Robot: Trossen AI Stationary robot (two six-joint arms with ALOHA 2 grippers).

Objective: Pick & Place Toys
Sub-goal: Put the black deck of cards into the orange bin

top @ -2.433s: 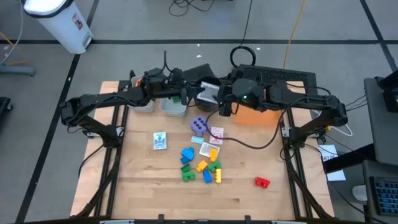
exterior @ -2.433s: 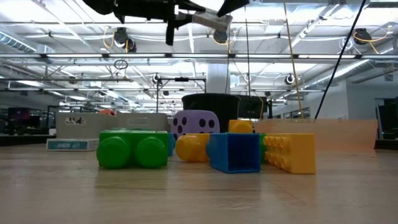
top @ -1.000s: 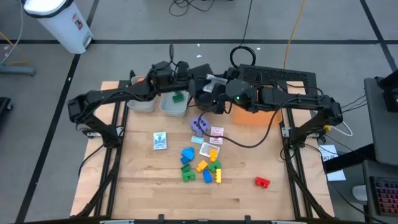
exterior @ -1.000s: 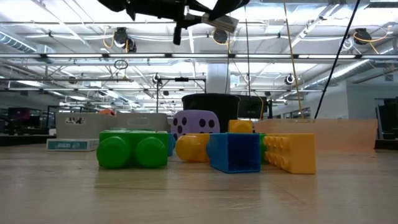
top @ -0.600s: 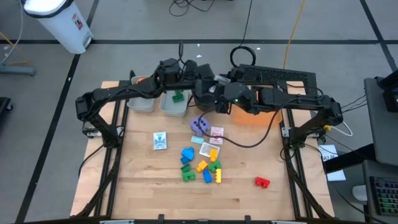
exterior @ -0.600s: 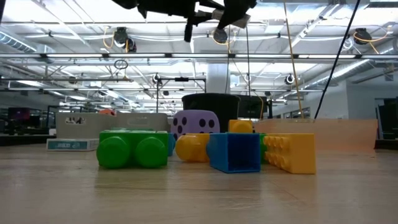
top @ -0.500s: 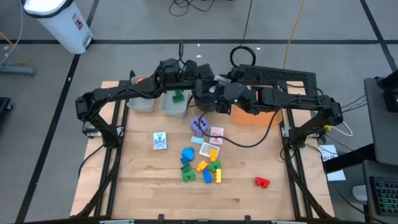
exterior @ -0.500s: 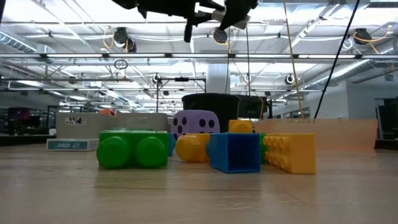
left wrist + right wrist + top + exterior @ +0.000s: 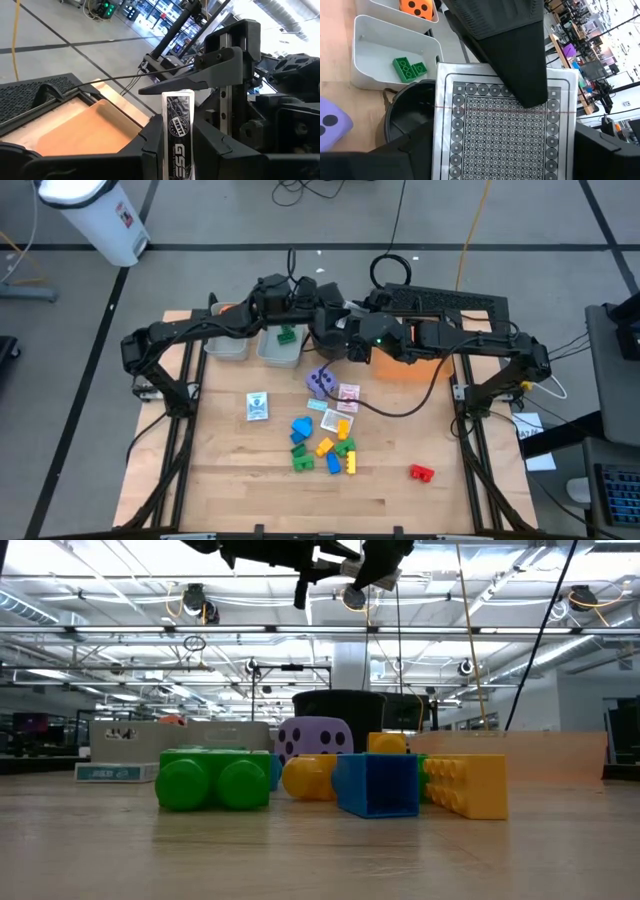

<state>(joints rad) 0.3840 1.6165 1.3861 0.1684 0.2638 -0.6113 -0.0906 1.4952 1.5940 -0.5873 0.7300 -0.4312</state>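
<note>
A green block (image 9: 409,68) already lies in one grey bin (image 9: 365,40) and an orange die (image 9: 416,6) in the next, but the purple die (image 9: 319,381), picture cards and a heap of blocks (image 9: 325,448) wait at mid-frame on the desk (image 9: 220,480), a red block (image 9: 421,472) lower right. Above the black pot (image 9: 407,117), upper centre, the left hand (image 9: 177,127) pinches a patterned card (image 9: 502,130) edge-on. The right hand (image 9: 338,340) flanks the same card with its fingers wide; I cannot tell if they touch it.
</note>
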